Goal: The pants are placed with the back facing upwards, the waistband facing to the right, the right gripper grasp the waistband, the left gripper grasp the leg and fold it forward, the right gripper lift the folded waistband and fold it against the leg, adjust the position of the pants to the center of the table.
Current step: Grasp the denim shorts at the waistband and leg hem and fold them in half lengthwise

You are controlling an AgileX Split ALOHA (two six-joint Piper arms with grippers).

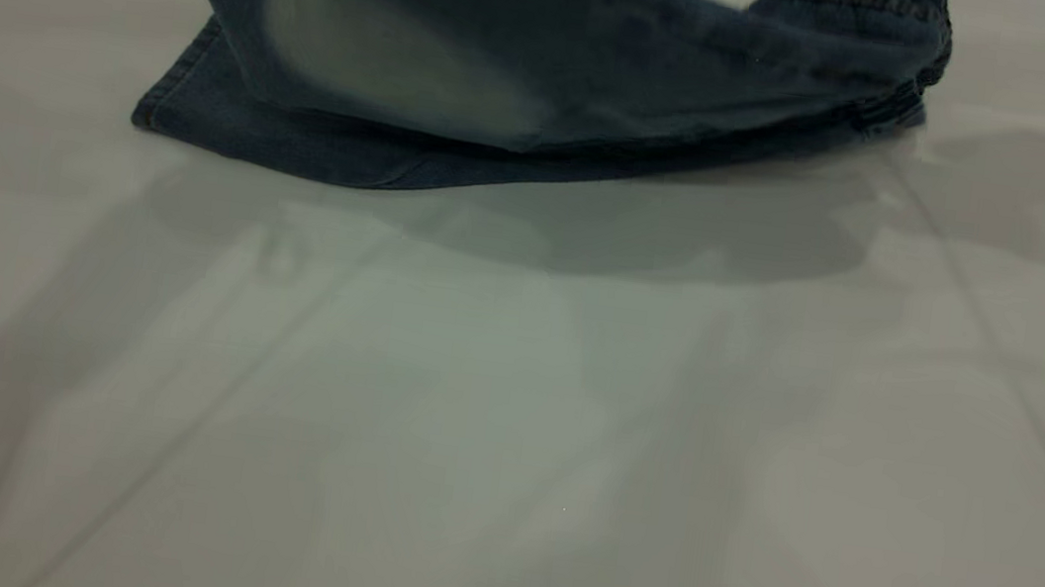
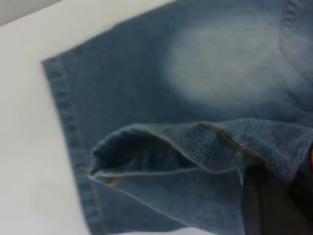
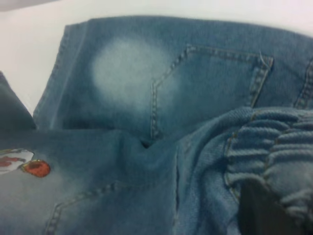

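Pants (image 1: 550, 68) sit at the far edge of the table (image 1: 506, 431) in the exterior view, partly lifted off it: the near fold drapes down with one hemmed corner touching the surface at that view's left, and the top of the garment runs out of view. A pale faded patch shows on the hanging face.

Left gripper (image 2: 274, 200) shows in its wrist view only as a dark finger against a raised fold of the leg (image 2: 195, 147); it looks clamped on that hem fold, with the flat layer and its faded patch lying below. Right gripper (image 3: 264, 210) likewise shows as a dark shape under the ruched waistband (image 3: 274, 152), apparently pinched on the gathered elastic. A back patch pocket (image 3: 205, 93) lies flat beyond it, and a bit of the printed player with the orange ball (image 3: 35, 168) shows on the near layer.

Judgement: the lengthwise fold is in progress, with both ends held up.

Handling: denim is soft but fairly heavy, sags between the two holds and creases where it lands. The elastic waistband is bulky, so it gives a good bite; the stitched hem is the firm spot on the leg. Uneven lift will likely skew the fold.
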